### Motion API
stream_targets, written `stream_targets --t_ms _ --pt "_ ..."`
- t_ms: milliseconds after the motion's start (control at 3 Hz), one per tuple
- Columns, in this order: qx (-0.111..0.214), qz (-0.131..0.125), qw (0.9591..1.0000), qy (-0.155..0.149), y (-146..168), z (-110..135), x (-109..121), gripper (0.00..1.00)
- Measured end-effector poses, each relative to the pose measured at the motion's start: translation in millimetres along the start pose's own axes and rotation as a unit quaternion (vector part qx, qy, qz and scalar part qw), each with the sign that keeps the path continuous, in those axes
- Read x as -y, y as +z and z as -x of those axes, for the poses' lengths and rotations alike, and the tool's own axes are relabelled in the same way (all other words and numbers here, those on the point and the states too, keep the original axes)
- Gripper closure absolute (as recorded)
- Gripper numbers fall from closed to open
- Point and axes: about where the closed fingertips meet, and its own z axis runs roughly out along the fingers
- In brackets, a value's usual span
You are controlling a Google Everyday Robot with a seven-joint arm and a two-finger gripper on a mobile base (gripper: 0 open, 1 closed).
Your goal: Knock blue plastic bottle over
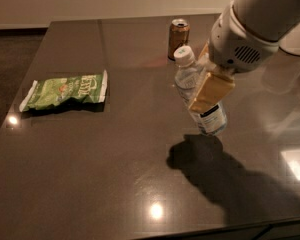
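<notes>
Gripper (203, 91) at 3 o'clock grips the tilted bottle (186, 78), seemingly off the table (90, 159); if I let go, it could roll toward the can (178, 38) at 12 o'clock.

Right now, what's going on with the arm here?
The gripper is shut on the blue plastic bottle, holding it tilted, cap toward the upper left, over the table. Its base looks lifted; it is not lying down yet. A brown can stands behind it; a green snack bag lies to the left.
</notes>
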Motion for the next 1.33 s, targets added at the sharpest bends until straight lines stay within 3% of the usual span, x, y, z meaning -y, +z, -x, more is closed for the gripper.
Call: stream_targets --t_ms 333,667,1333 --pt "-0.054 -0.001 0.9983 -0.020 10.5 -5.0 10.0 1.00" --pt "-0.085 0.001 0.9957 -0.037 22.9 -5.3 14.0 0.83" --pt "-0.123 0.007 0.9906 -0.060 45.2 -2.1 11.5 0.37"
